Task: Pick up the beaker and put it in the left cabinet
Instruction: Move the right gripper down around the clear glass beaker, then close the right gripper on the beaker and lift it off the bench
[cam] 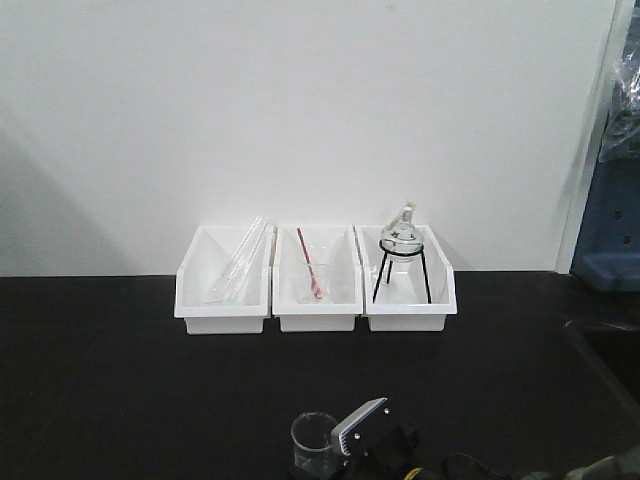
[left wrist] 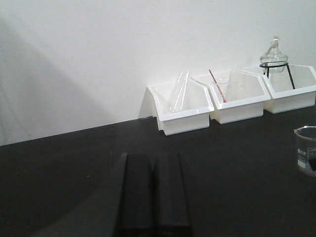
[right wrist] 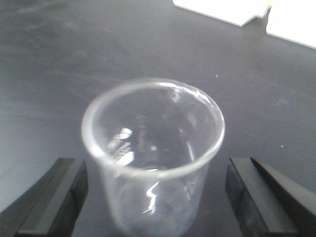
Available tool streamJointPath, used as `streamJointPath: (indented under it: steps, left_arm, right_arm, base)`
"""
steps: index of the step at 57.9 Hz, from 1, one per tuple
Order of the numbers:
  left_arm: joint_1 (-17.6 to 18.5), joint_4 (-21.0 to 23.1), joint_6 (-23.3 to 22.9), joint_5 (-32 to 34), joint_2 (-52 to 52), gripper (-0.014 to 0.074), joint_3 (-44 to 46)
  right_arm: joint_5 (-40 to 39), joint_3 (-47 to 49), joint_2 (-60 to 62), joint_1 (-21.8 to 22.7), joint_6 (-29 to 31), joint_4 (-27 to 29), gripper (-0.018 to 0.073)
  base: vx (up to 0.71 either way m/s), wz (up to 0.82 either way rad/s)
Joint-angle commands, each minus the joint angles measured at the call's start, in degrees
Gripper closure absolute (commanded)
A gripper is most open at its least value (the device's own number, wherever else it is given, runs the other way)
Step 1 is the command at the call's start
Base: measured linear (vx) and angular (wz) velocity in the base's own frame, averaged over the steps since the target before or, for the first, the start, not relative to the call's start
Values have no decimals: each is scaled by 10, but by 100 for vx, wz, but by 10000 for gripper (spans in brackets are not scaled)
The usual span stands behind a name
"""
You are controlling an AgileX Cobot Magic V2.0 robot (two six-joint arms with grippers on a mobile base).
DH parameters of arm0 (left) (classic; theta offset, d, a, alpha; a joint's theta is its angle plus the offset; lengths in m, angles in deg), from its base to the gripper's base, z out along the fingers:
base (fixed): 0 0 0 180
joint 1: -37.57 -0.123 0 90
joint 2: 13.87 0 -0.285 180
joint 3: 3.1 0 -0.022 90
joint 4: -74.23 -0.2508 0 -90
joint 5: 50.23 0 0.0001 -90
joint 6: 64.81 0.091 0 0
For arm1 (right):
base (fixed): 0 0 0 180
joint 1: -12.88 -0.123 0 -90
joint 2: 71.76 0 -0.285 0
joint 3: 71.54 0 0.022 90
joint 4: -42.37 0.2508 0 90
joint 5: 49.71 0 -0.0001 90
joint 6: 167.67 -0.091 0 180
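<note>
Right gripper (right wrist: 159, 193), jaws apart, straddles the beaker (right wrist: 153, 158) near the desk's (right wrist: 59, 59) front edge; close gently, centred, below the rim.

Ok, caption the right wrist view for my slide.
Open right hand straddling the empty clear beaker standing upright on the black table.

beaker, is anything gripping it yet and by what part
Nothing is held: the right gripper sits open around the beaker below its rim, gaps on both sides.
</note>
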Motion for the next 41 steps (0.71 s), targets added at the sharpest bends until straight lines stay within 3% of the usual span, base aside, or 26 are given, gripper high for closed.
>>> streamJointPath:
  steps: [1, 18, 30, 41]
  left_arm:
    - [0, 2, -2, 43, -11, 595, -9]
    - [0, 2, -2, 43, -11, 595, -9]
    - [0, 2, -2, 43, -11, 595, -9]
    - [0, 2, -2, 43, -11, 595, -9]
  right_arm:
    - [-41, 36, 16, 1, -17, 4, -52]
    - [-40, 71, -7, 1, -52, -4, 30]
    - [-36, 74, -5, 1, -79, -30, 226]
    - [-11, 74, 42, 1, -139, -120, 452]
  base:
    - [0, 0]
    - [0, 0]
    - [0, 0]
    - [0, 0]
